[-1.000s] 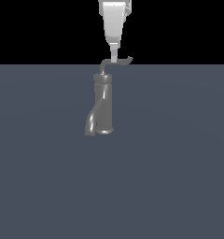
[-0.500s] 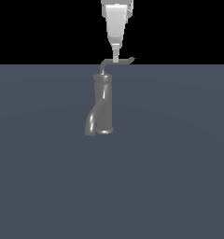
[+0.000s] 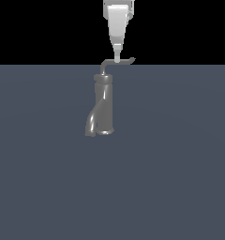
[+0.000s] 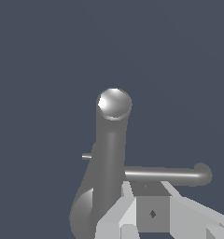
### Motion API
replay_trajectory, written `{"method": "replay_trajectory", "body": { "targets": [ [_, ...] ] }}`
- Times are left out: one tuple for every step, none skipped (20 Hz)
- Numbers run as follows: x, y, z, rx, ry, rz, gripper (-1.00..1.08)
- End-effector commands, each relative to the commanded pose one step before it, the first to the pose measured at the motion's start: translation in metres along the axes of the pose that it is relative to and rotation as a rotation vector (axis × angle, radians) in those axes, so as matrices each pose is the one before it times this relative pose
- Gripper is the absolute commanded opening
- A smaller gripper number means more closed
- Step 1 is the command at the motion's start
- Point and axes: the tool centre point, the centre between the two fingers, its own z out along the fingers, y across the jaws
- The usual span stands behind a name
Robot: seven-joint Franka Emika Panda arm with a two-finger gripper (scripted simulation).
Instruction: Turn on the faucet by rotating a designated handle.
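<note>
Faucet stands upright on the dark grey tabletop, a little toward the exterior view's left of the middle, with its forked spout low near the surface. From its top collar the thin handle goes sideways to the exterior view's right and ends in a small knobbed tip. The white claw comes straight down from above and its fingertips meet this horizontal arm; if it grips the rod or only touches it, I cannot tell
</note>
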Motion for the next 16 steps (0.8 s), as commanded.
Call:
{"method": "replay_trajectory", "body": {
  "targets": [
    [0.02177, -0.02499, -0.00071, 0.04467, 0.00696, 0.03022, -1.00],
    [0.00136, -0.00240, -0.00001, 0.00009, 0.00035, 0.00179, -1.00],
    [0.00135, -0.00239, -0.00001, 0.00009, 0.00035, 0.00179, -1.00],
    [0.00135, -0.00238, -0.00001, 0.00009, 0.00035, 0.00179, -1.00],
    [0.00135, -0.00236, -0.00001, 0.00009, 0.00035, 0.00179, -1.00],
    [0.00135, -0.00235, -0.00001, 0.00009, 0.00035, 0.00179, -1.00],
    [0.00134, -0.00234, -0.00001, 0.00009, 0.00035, 0.00179, -1.00],
    [0.00134, -0.00233, -0.00001, 0.00009, 0.00035, 0.00179, -1.00],
    [0.00134, -0.00232, -0.00002, 0.00009, 0.00035, 0.00179, -1.00],
    [0.00134, -0.00231, -0.00002, 0.00009, 0.00035, 0.00179, -1.00],
    [0.00133, -0.00229, -0.00002, 0.00009, 0.00035, 0.00179, -1.00],
    [0.00133, -0.00228, -0.00002, 0.00009, 0.00035, 0.00179, -1.00],
    [0.00132, -0.00227, -0.00002, 0.00009, 0.00035, 0.00179, -1.00],
    [0.00124, -0.00225, -0.00002, 0.00009, 0.00033, 0.00166, -1.00],
    [0.00131, -0.00224, -0.00003, 0.00010, 0.00035, 0.00179, -1.00],
    [0.00000, 0.00000, 0.00000, 0.00000, 0.00000, 0.00000, -1.00]
  ]
}}
